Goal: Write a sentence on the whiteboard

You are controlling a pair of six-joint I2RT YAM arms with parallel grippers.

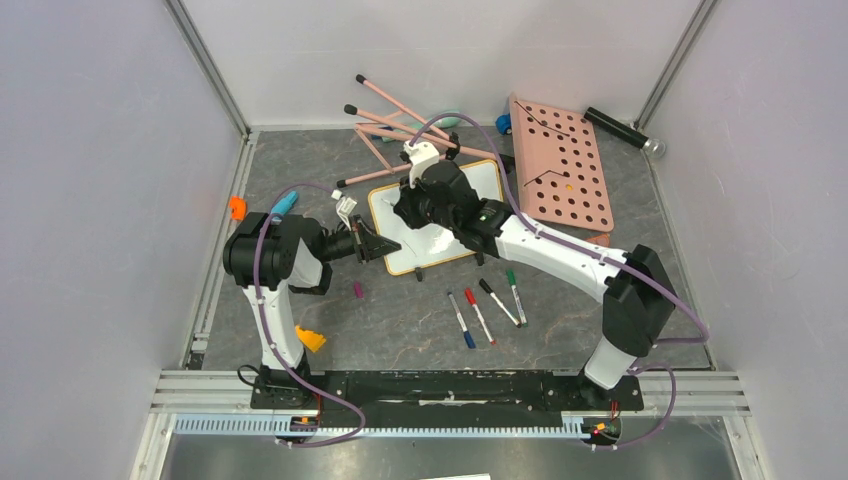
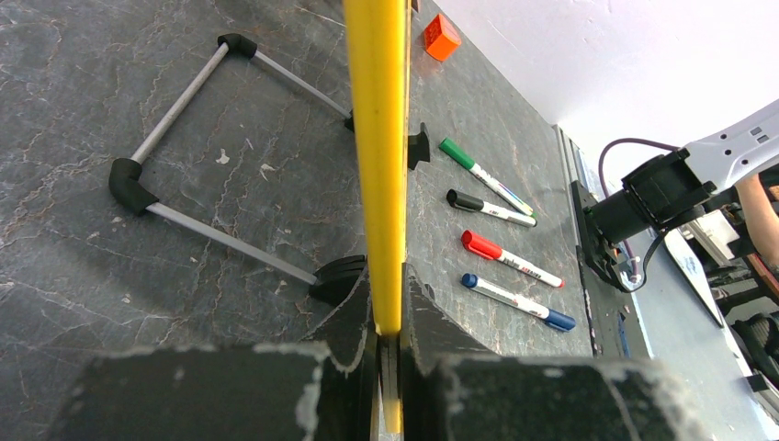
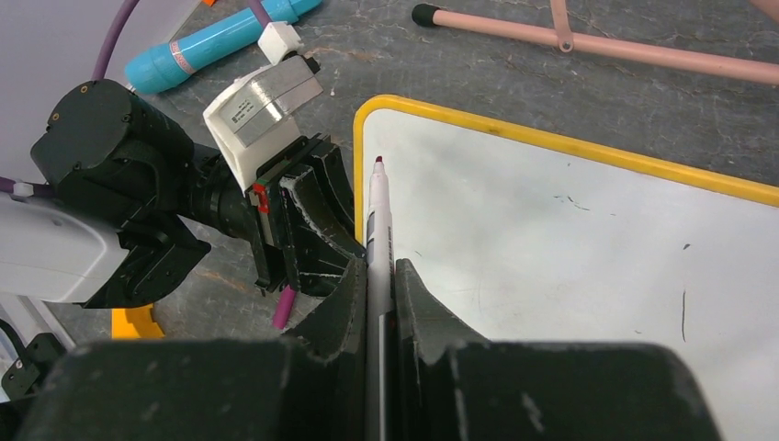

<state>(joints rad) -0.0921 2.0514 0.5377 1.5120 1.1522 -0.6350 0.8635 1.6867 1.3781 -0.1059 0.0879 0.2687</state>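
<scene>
Right wrist view: your right jaws are clenched on a white marker (image 3: 378,216). Its barrel runs straight out from between them, and its uncapped dark red tip (image 3: 378,163) leads towards the left. That tip sits over the whiteboard (image 3: 570,230) just inside its yellow rim (image 3: 551,141), close to the far-left corner. Whether it touches the surface cannot be told from here.

The board's writing face spreads away to the right of the tip. It shows only a few faint stray specks and no words of the sentence, so I judge the writing is not yet begun. The board's long axis runs left to right across the worktop (image 1: 560,300), so your first stroke should travel rightward along the far edge.

The left jaws are just beside the tip, clamped on the left rim to steady the board. In the left wrist view that rim passes edge-on between them. The right arm is the one placed to write.

No tray or bin shows in any view. A purple cap (image 1: 358,290) lies loose near the left arm. Four spare pens (image 1: 488,308) lie side by side nearer you, well apart from the board.
</scene>
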